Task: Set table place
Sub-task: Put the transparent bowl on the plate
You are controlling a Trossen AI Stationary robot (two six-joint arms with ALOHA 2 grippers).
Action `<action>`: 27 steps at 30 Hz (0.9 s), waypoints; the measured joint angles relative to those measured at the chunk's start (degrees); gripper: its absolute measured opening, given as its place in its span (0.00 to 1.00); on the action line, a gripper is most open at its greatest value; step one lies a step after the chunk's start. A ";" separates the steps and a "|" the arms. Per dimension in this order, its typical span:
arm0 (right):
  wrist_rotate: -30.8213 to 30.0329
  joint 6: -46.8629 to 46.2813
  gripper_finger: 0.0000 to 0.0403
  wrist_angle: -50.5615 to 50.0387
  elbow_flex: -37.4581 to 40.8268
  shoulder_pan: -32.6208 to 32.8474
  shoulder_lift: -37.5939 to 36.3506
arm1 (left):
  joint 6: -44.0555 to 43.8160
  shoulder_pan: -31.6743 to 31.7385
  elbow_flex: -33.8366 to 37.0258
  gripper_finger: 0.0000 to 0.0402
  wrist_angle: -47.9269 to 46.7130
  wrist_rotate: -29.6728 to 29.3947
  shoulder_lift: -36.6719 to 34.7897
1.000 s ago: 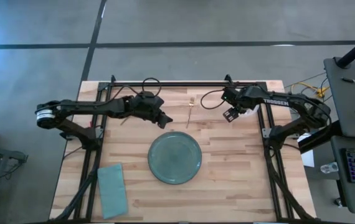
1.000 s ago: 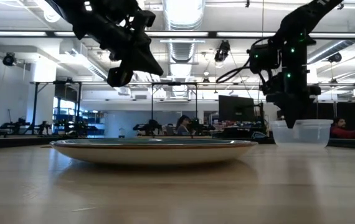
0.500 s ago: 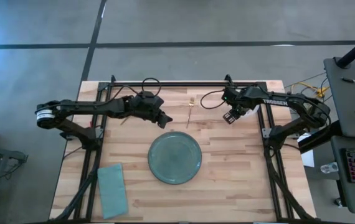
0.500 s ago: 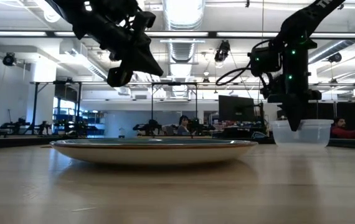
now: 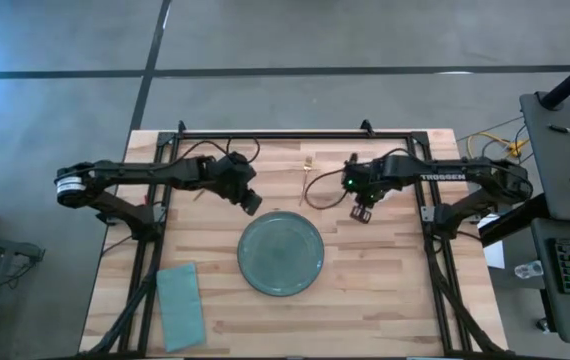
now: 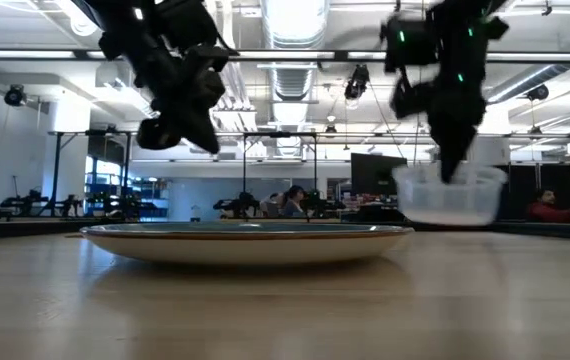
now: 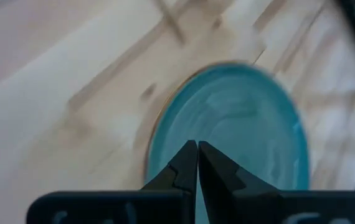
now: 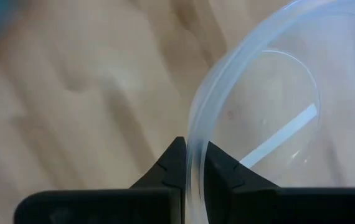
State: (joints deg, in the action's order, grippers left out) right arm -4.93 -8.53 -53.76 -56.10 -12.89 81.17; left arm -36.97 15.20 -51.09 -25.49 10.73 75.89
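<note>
A round teal plate (image 5: 281, 253) lies flat in the middle of the table (image 5: 385, 290). My right gripper (image 5: 362, 213) is to the plate's far right, shut on a clear plastic container (image 6: 450, 198) that hangs above the tabletop. My left gripper (image 5: 251, 204) is shut and holds nothing. It hovers over the plate's far left rim (image 7: 165, 124). A thin utensil (image 5: 305, 180) lies flat on the wood beyond the plate. My right gripper pinches the clear container's rim (image 8: 196, 134), one finger inside the wall and one outside. The fingers come from above and point down. The container hangs below them, lifted clear of the table and roughly upright.
A folded teal cloth (image 5: 178, 305) lies at the near left of the table. A black rail frame (image 5: 295, 134) runs along the far edge and down both sides. Bare wood lies to the right of the plate and in front of it.
My right gripper has shut on the clear container's rim, then lifted it off the table and carried it toward the plate, left and nearer. My left gripper has shifted a little toward the left and near edges and stays shut.
</note>
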 joint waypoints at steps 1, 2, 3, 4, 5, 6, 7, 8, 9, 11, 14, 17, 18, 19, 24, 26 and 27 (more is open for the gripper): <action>0.05 0.87 0.05 0.02 -1.71 1.51 0.09 | 0.28 -0.02 0.02 0.00 -1.88 -0.25 -0.15; 0.59 2.06 0.04 -0.02 -3.60 2.79 0.34 | 0.32 -0.04 0.27 0.00 -3.60 -0.37 -0.44; 1.25 3.00 0.04 0.02 -5.48 4.01 0.54 | 0.33 -0.16 0.67 0.00 -4.91 -0.65 -0.73; 1.30 3.54 0.04 -0.23 -7.50 5.13 0.92 | 0.23 -0.32 1.16 0.00 -5.88 -0.75 -1.04; 1.29 3.93 0.04 -0.82 -9.53 6.10 1.52 | -0.11 -0.59 1.73 0.00 -6.68 -0.75 -1.43; 1.31 4.21 0.04 -1.70 -11.62 6.90 2.24 | -0.47 -0.98 2.33 0.00 -7.94 -0.77 -1.87; 1.25 4.46 0.04 -2.91 -13.64 7.54 3.22 | -1.37 -1.49 3.01 0.00 -9.10 -0.76 -2.22; 1.23 4.49 0.04 -4.18 -15.57 8.09 4.28 | -2.25 -2.17 3.80 0.00 -9.74 -0.87 -2.61; 1.15 4.48 0.05 -5.12 -17.34 8.46 5.34 | -3.40 -2.90 4.75 0.00 -9.86 -1.06 -3.04; 0.97 4.45 0.05 -6.29 -20.61 9.26 7.83 | -6.22 -4.70 6.86 0.00 -9.87 -2.23 -4.13; 0.85 5.02 0.06 -7.13 -24.41 10.40 11.41 | -11.66 -8.26 9.81 0.00 -9.43 -3.87 -5.91; 0.88 6.10 0.06 -7.43 -27.38 11.61 14.81 | -16.71 -12.30 12.12 0.00 -9.37 -5.46 -7.21; 0.93 6.60 0.06 -7.66 -28.30 12.01 15.79 | -18.38 -13.51 12.73 0.00 -8.72 -5.87 -7.45; 1.21 7.15 0.06 -7.90 -29.20 12.39 16.77 | -20.10 -14.73 13.42 0.00 -7.73 -6.35 -7.67; 2.73 9.04 0.06 -8.84 -32.61 13.39 20.23 | -26.79 -19.99 15.88 0.00 -1.67 -6.96 -6.58; 3.80 9.64 0.06 -8.99 -33.41 13.49 21.15 | -28.69 -21.57 15.98 0.00 -0.20 -7.91 -5.13; 4.62 9.66 0.06 -8.90 -33.66 13.63 21.42 | -29.63 -22.30 15.98 0.00 0.54 -8.20 -4.29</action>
State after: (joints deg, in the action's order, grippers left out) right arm -0.32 1.13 -62.66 -89.76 0.74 102.59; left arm -66.60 -7.09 -35.11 -24.95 2.53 71.59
